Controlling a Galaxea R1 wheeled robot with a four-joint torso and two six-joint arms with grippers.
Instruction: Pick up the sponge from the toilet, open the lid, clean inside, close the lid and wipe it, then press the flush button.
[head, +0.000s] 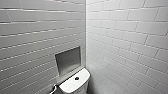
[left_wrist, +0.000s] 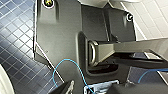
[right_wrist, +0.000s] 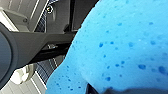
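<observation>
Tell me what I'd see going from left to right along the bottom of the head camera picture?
left tiled wall → toilet tank → right tiled wall

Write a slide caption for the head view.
White toilet tank with a dark round flush button, set in a corner of tiled walls below a recessed niche.

1. You face a corner where the left wall (head: 37, 37) meets the right wall (head: 125, 37).
2. The niche (head: 68, 60) is set into the left wall, near that corner.
3. The toilet (head: 72, 85) stands below the niche, its tank against the left wall, with the flush button (head: 76, 78) on the tank top.
4. A hose (head: 53, 88) lies just left of the tank.
5. The sponge (right_wrist: 120, 45) sits close before your right wrist camera, with mostly your own arm and body beyond it.
</observation>
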